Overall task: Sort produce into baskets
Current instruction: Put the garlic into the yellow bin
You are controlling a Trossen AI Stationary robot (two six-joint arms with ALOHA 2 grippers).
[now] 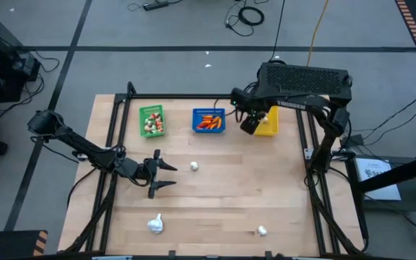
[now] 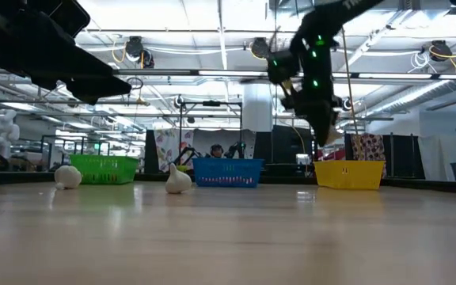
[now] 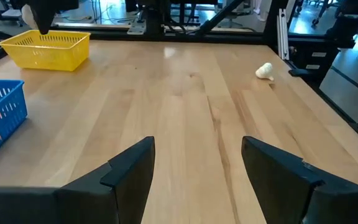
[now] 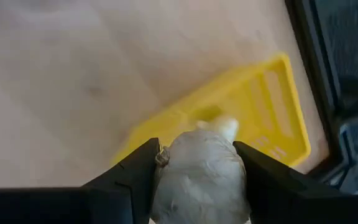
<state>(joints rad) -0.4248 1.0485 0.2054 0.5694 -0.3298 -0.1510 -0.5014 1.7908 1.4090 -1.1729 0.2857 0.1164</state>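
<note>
the right gripper (image 1: 250,123) hangs above the near edge of the yellow basket (image 1: 268,126), fingers clamped on a white garlic bulb (image 4: 201,177) that fills the gap between them. from the right wrist view the bulb sits over the basket's rim rather than squarely over its middle. if the fingers let go here, i'd guess the bulb could clip the rim and bounce back onto the table (image 1: 222,195), since it is round and would roll freely on the bare wood. a slight carry further over the basket looks wise before letting go.

as for how the bulb lies, its fat body is pinched between the fingers and its narrower tip points sideways, toward the left finger, so its long axis runs roughly across the gripper's reach.

the left gripper (image 1: 166,173) waits well above the left middle of the table with its fingers spread wide and nothing in them. a small garlic bulb (image 1: 193,167) lies just beyond its tips. two more white pieces are loose near the front edge: a bigger bulb (image 1: 155,224) and a small one (image 1: 262,231), well apart.

the green basket (image 1: 152,120) and the blue basket (image 1: 209,120) sit in the back row beside the yellow one, each already holding produce.
</note>
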